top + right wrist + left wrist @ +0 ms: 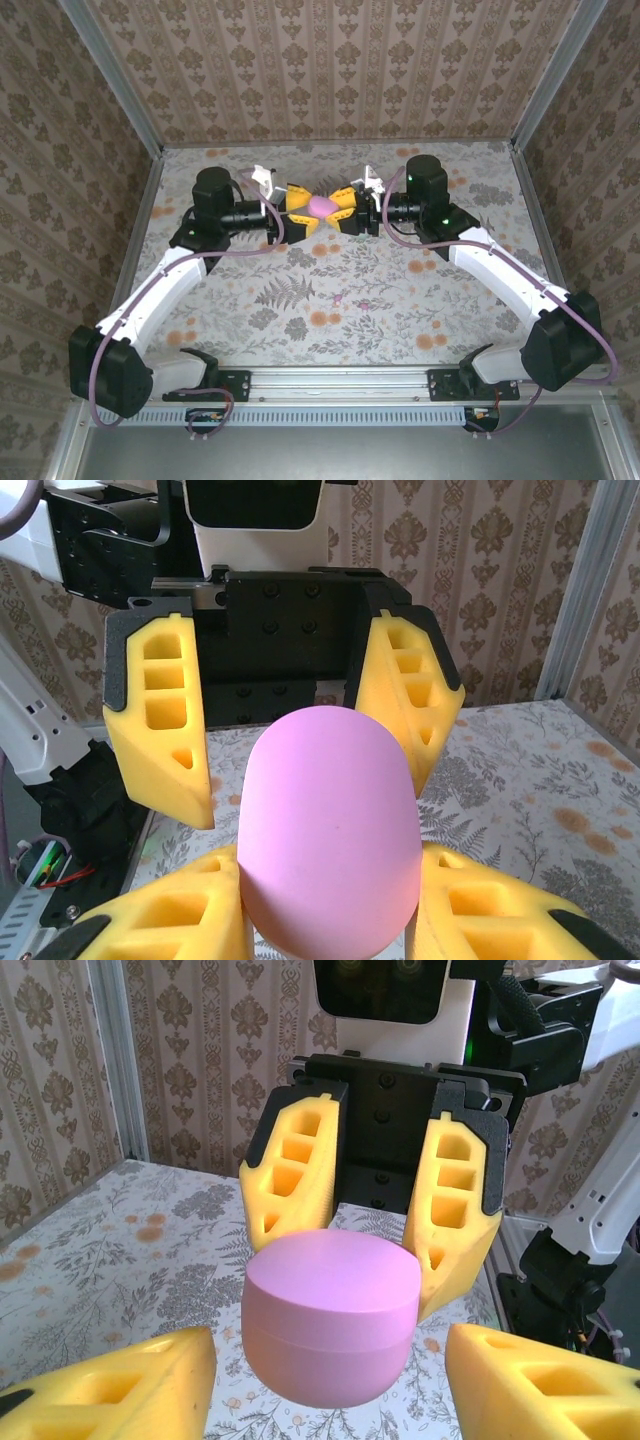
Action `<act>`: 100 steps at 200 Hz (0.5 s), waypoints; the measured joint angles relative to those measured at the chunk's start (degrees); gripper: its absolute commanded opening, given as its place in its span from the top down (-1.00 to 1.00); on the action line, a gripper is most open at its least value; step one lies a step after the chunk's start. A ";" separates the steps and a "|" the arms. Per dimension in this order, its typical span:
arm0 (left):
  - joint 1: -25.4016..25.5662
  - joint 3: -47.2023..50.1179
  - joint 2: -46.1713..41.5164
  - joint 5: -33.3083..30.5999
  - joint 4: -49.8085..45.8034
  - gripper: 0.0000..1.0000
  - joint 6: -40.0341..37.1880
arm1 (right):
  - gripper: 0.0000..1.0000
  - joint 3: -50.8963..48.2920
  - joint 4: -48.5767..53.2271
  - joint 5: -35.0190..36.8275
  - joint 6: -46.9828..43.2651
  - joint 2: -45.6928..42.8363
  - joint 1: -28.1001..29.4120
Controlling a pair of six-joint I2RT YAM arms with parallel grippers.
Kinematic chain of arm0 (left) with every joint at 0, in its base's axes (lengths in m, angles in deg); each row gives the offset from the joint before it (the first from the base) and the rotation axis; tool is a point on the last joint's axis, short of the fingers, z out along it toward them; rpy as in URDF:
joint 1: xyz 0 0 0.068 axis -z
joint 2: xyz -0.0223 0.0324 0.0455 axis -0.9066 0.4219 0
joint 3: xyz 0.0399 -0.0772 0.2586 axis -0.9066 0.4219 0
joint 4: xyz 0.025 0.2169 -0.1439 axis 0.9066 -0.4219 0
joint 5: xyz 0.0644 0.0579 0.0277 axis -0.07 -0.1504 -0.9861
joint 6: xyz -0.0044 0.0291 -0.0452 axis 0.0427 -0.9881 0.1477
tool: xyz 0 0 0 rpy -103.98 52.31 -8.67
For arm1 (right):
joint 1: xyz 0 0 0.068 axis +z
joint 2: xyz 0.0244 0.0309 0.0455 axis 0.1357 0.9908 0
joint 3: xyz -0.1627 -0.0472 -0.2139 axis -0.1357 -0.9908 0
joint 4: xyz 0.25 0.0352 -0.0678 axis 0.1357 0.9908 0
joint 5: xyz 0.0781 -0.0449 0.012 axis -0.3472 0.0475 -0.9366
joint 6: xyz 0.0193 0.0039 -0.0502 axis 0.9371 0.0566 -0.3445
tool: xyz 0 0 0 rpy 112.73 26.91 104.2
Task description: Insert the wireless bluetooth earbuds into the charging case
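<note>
A: Start at the right gripper [328, 868]. How do its jaws stand?

B: Narrowed onto the charging case [330, 1315]. In the right wrist view the pink, egg-shaped shell sits between its two yellow fingers [170, 920], and both press against its sides. It is clamped on the case, with the rounded end pointing away from the wrist.

A: And the left gripper [330, 1355]?

B: Spread. Its own yellow fingers [130, 1390] stand to either side of the case's lower half. A strip of tabletop shows between each finger and the pink shell. It straddles the case without touching it, as far as the left wrist view shows.

A: Is the case itself closed?

B: A seam runs round it in the left wrist view, and the upper part sits flush on the lower. It looks closed.

A: Where is all this over the table?

B: From above, the two grippers meet nose to nose over the far middle of the flower-printed tabletop [300, 320]. The case is between them, lifted off the surface. The left arm [160, 285] reaches in from the near left and the right arm [510, 275] from the near right.

A: And the buds?

B: About mid-table, nearer the bases, lie two small pinkish specks, a little apart. They are too small to tell from the print.
</note>
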 measured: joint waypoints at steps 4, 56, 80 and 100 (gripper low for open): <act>0.00 -0.02 0.07 0.04 0.00 -0.21 0.00 | 0.33 0.00 0.00 0.00 0.00 0.00 0.00; 0.24 -0.74 0.44 0.07 -0.04 -0.09 -0.22 | 0.33 0.00 -0.07 0.00 0.02 0.13 0.00; 0.24 -0.79 0.57 0.07 -0.33 -0.11 -0.55 | 0.33 0.00 -0.13 0.02 0.17 0.39 0.00; 0.44 -0.81 0.66 0.00 -1.36 -0.13 -1.05 | 0.33 0.00 -0.48 0.02 0.44 0.50 0.00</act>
